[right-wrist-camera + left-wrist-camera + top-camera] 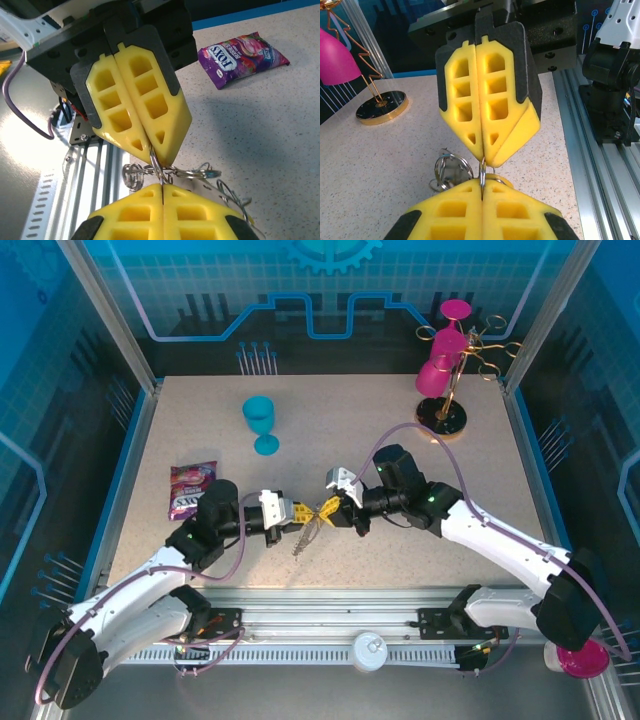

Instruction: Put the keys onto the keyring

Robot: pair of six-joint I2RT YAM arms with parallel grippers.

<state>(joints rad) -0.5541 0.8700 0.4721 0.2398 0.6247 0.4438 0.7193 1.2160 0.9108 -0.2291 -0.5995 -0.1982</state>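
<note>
My left tool (pixel 481 190) and right tool (pixel 162 192) are both clamped shut, tip to tip, on the keyring (pixel 156 161), whose chain (pixel 303 538) dangles below them. Its ring is probably light, stiff and slippery; grip it flat-on. There is open bench (pixel 400 440) beyond both tools.

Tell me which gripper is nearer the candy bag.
Left. The left gripper sits right of the candy bag; the right gripper meets it from farther right, both pinching the keyring.
</note>
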